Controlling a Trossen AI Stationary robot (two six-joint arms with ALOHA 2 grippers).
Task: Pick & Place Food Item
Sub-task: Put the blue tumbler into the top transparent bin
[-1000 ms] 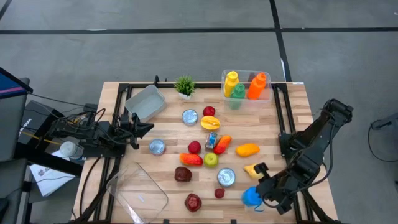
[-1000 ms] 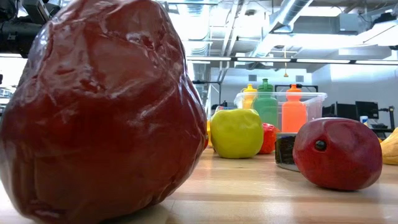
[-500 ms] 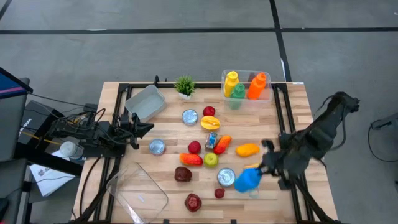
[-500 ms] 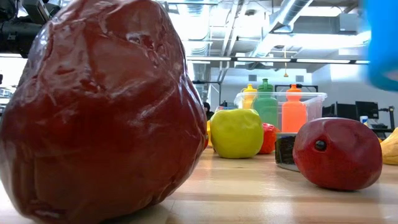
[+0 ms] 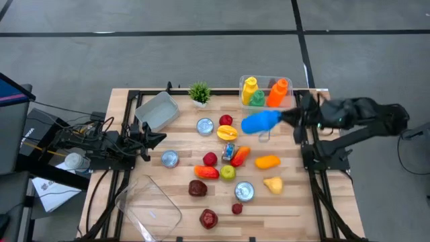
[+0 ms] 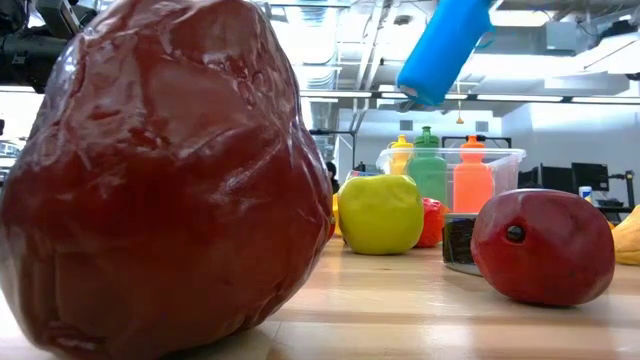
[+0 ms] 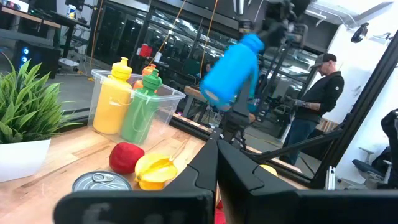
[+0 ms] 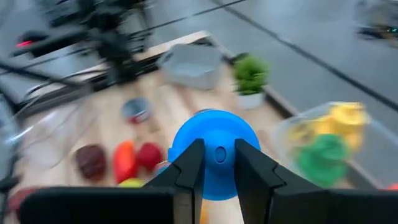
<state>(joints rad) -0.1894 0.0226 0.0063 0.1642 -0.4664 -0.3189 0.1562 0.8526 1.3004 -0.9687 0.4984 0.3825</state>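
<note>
High view: right pincer grips the blue bottle by its neck (likely light, rigid, slick plastic); left pincer shut

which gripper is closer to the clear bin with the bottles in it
Right. The right gripper, shut on the blue bottle, hovers just beside the clear bin. The left gripper sits shut far across the table near the grey tray.

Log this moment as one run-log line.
right gripper: shut on blue bottle, carried above table near clear bin | left gripper: shut, parked at left edge
</note>
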